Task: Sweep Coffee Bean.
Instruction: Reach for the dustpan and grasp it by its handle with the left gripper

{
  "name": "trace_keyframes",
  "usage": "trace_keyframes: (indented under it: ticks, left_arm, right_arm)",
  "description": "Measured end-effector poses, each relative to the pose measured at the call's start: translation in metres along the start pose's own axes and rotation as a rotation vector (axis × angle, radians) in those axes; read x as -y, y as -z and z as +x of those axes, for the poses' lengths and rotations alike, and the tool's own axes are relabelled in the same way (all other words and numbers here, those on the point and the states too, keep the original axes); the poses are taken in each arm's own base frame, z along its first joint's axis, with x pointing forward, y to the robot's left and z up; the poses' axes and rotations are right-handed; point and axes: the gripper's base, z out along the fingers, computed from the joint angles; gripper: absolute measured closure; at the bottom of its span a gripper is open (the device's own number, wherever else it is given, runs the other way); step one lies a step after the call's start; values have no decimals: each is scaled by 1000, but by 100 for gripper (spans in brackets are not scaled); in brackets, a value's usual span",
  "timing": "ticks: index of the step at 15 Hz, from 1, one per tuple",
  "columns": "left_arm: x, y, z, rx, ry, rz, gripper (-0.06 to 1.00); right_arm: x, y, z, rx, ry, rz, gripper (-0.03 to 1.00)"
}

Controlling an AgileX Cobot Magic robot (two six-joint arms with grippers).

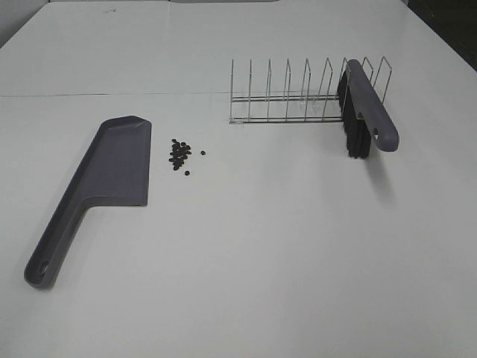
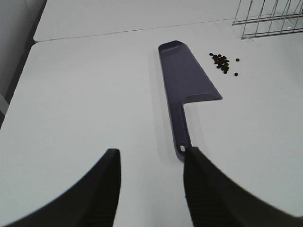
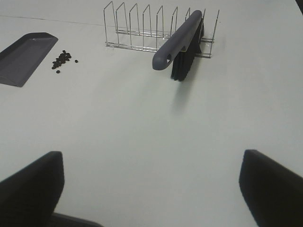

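Several tiny dark coffee beans (image 1: 179,154) lie in a small heap on the white table, just right of the grey-purple dustpan (image 1: 104,179), which lies flat with its handle toward the front left. They also show in the left wrist view (image 2: 221,61) and the right wrist view (image 3: 61,60). A grey-purple brush (image 1: 364,112) with black bristles rests in the wire rack (image 1: 298,93). My left gripper (image 2: 151,163) is open, hanging back from the dustpan's handle end (image 2: 182,147). My right gripper (image 3: 151,189) is open and empty, well short of the brush (image 3: 180,45).
The wire rack (image 3: 142,26) stands at the back right of the table. A seam between two tabletops (image 1: 112,95) runs across behind the dustpan. Neither arm shows in the exterior high view.
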Motion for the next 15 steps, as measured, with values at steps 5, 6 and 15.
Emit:
trace_keyframes:
  ticks: [5, 6, 15]
  left_arm:
    - [0, 0, 0, 0, 0, 0, 55]
    - [0, 0, 0, 0, 0, 0, 55]
    - [0, 0, 0, 0, 0, 0, 55]
  right_arm:
    - [0, 0, 0, 0, 0, 0, 10]
    - [0, 0, 0, 0, 0, 0, 10]
    - [0, 0, 0, 0, 0, 0, 10]
